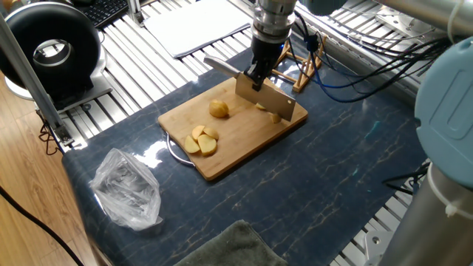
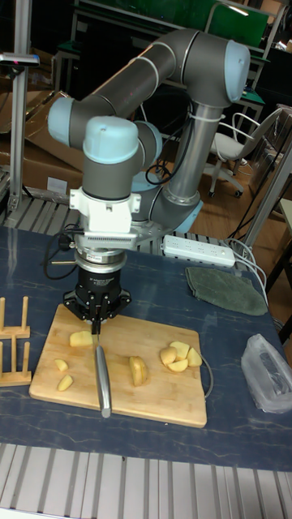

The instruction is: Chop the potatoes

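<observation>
The gripper (image 2: 97, 321) is clamped on a knife (image 2: 102, 377) over the bamboo board (image 2: 162, 388), among scattered potatoes (image 2: 175, 356).

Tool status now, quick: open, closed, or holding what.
Tool: closed on the knife, blade over the bamboo board.
</observation>
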You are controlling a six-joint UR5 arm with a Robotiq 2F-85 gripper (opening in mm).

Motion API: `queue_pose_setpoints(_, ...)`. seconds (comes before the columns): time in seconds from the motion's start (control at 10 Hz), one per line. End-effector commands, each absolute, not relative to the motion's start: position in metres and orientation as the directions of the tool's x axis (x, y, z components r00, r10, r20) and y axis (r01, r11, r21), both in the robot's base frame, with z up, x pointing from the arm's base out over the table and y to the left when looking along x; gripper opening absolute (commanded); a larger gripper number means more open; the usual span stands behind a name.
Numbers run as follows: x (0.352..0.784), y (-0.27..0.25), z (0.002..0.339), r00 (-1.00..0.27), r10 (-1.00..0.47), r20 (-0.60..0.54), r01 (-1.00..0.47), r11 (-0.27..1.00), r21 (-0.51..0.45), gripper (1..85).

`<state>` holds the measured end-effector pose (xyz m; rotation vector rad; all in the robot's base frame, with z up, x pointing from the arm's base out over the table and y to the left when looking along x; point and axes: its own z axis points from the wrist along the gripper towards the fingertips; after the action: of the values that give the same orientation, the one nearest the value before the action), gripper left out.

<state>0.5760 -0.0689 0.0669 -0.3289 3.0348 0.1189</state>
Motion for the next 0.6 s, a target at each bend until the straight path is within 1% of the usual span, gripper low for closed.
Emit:
queue_pose_setpoints(0.0, 0.568, -0.086, 0.090, -0.968, -0.243, -0.063, -0.248, 0.963, 0.101, 1.0)
queue_pose_setpoints(0.1, 0.567, -0.087, 0.101, -0.970, -0.241, -0.041, -0.244, 0.964, 0.103, 1.0)
queue_pose_setpoints(0.2, 0.573, -0.082, 0.105, -0.973, -0.229, -0.040, -0.232, 0.969, 0.084, 1.0)
queue_pose_setpoints(0.3, 0.574, -0.077, 0.109, -0.974, -0.222, -0.033, -0.224, 0.969, 0.108, 1.0)
queue_pose_setpoints(0.4, 0.577, -0.078, 0.113, -0.976, -0.219, -0.024, -0.220, 0.972, 0.083, 1.0)
queue_pose_setpoints(0.5, 0.577, -0.078, 0.115, -0.975, -0.220, -0.021, -0.221, 0.972, 0.082, 1.0)
